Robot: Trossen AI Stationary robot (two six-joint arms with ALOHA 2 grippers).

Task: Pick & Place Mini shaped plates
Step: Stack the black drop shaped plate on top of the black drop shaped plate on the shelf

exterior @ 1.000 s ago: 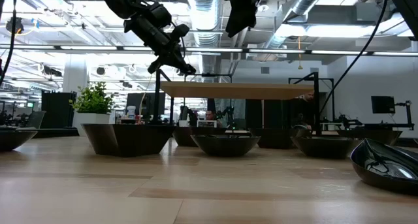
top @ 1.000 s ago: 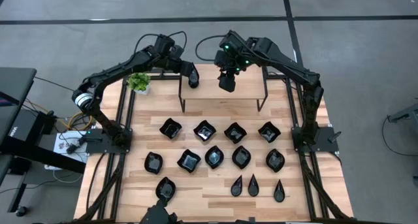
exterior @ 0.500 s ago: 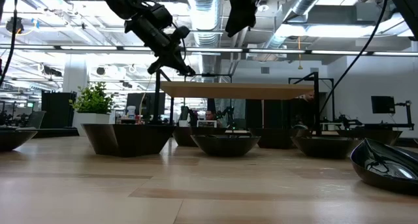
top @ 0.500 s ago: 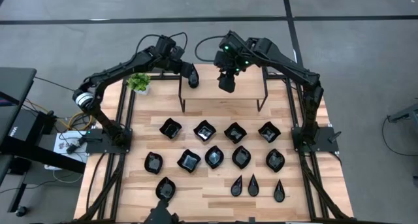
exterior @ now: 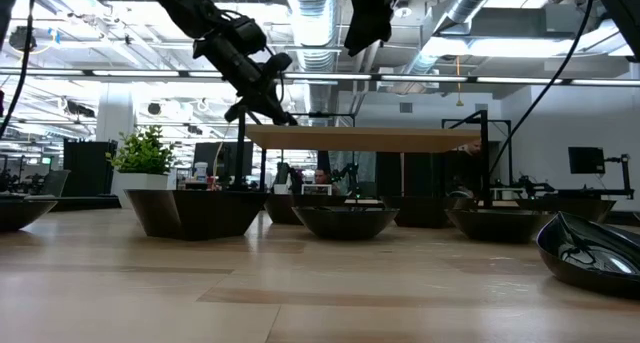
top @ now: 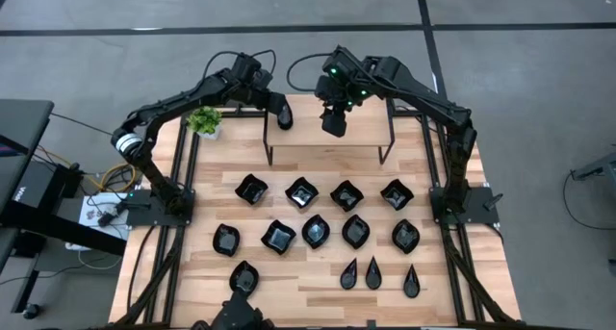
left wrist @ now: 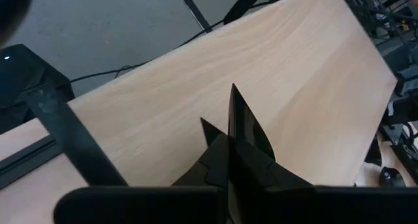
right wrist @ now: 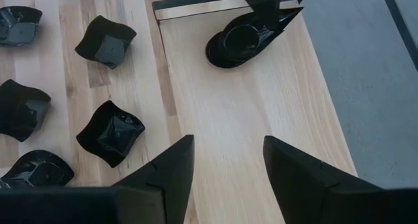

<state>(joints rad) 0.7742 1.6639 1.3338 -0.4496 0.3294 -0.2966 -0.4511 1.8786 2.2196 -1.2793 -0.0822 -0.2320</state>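
At the left end of the raised wooden shelf [top: 327, 128], a leaf-shaped mini plate [top: 284, 116] is pinched by its pointed tip in the left claw [top: 281, 111], whose fingers are clamped tight on it; the plate sits at the shelf's edge, though I cannot tell whether it rests on the boards. The right claw [top: 333, 121] hangs above the shelf's middle with fingers partly open, holding nothing. The other mini shaped plates [top: 318, 232] lie in rows on the surface [top: 308, 282] below, the small potted plant [top: 204, 121] in the far left corner. Compared with a second ago, the left claw has barely shifted; the plates lie unchanged.
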